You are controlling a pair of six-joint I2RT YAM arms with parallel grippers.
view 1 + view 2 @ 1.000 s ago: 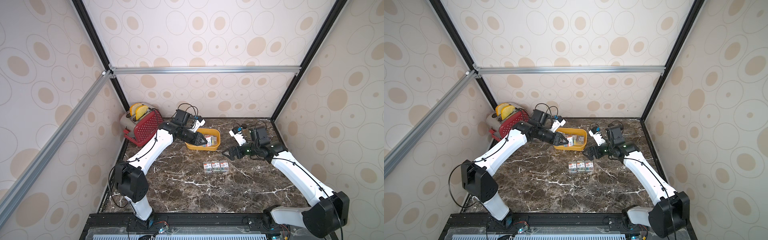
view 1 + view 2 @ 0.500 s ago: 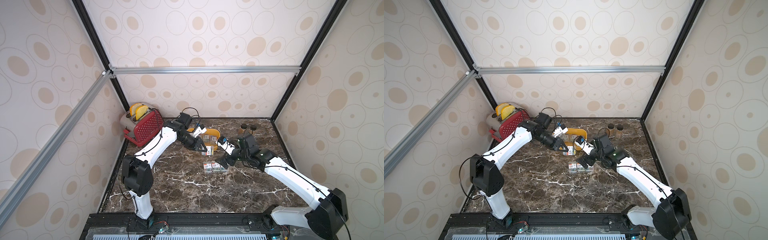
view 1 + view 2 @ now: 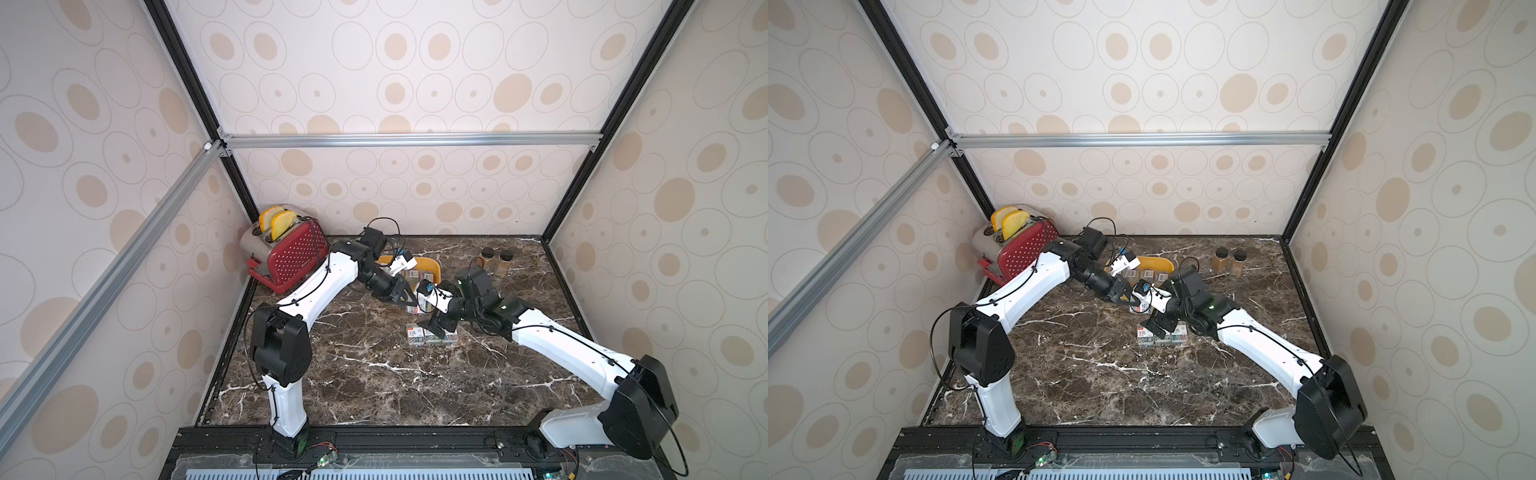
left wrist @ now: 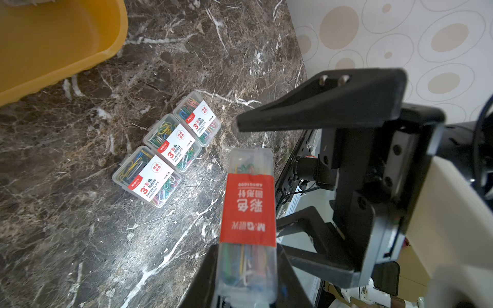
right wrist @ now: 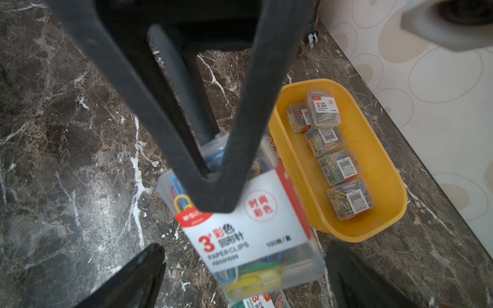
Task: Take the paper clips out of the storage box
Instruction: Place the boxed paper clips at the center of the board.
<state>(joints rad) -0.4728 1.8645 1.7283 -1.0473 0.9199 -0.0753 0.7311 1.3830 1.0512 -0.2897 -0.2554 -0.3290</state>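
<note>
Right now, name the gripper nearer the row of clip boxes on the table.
Right. Right gripper hangs open over the row; left gripper holds another box farther back, toward the yellow tub.

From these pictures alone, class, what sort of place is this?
Probably a robot test booth, not a home: two robot arms mounted at a marble table, with patterned panels on a metal frame around it.
</note>
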